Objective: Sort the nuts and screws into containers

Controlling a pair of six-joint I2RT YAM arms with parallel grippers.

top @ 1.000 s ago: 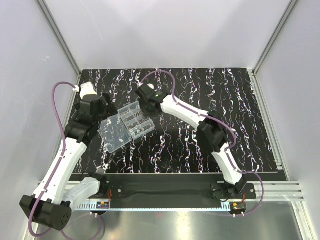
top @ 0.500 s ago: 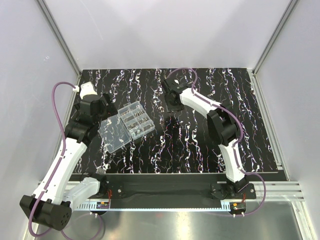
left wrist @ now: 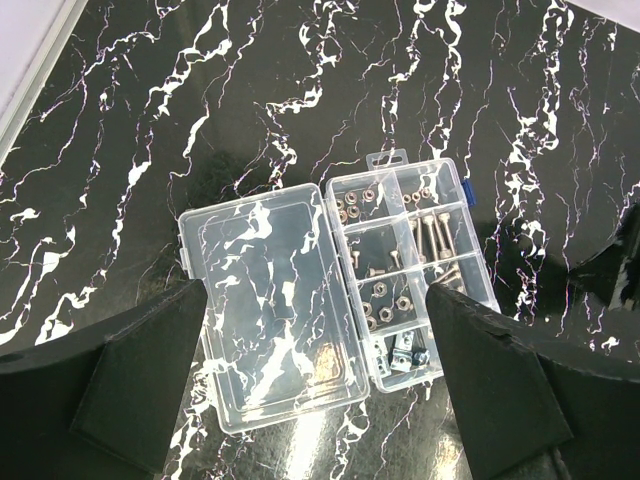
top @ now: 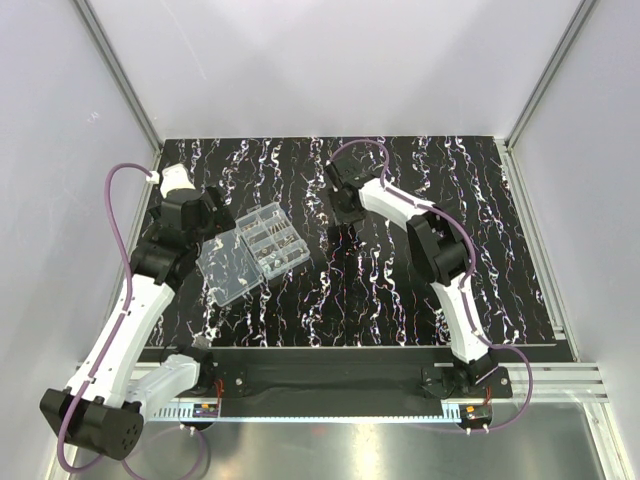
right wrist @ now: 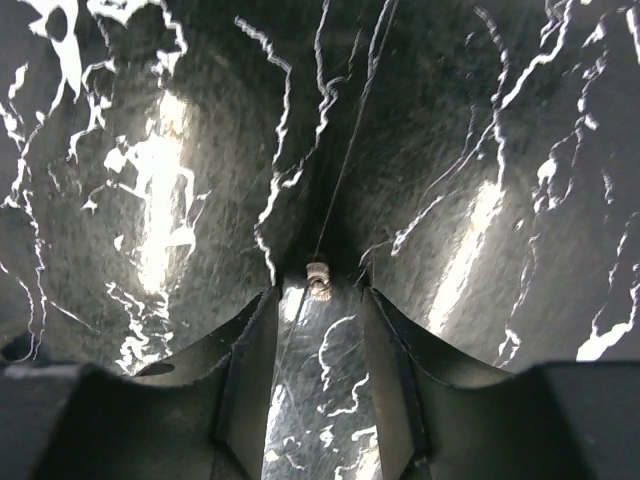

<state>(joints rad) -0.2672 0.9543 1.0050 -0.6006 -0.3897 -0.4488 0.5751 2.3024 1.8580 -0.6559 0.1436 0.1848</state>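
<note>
- Top external view: over the black, white-veined marble-look tabletop (top: 520, 260), the white-and-black right arm (top: 400, 205) has swung off the box. It now reaches to the bare middle of the far half, well apart from the box.
- The white-and-black left arm (top: 140, 290) has not shifted. The left gripper (left wrist: 315, 290) hangs above the box with its jaws spread wide, holding nothing.
- The clear plastic organiser box (top: 255, 250) lies where it lay. Its flat clear lid (left wrist: 265, 310) is folded open beside the small rectangular compartments (left wrist: 410, 270).
- Those compartments already hold short metal screws (left wrist: 435, 232) and ring-shaped metal nuts (left wrist: 385, 295).
- The right gripper (right wrist: 320, 295) is down at the tabletop. Its two dark fingers have drawn inward, but a gap shows between them — not yet clamped on anything.
- A small silvery metal piece (right wrist: 318, 278) lies on the tabletop just at the fingertips, centred on that gap. I cannot tell whether it is a nut or a screw.
- Judged from this, the visit to the box is over and a fresh pick is starting — the fingers need to close squarely, since so tiny a piece could skid out.
</note>
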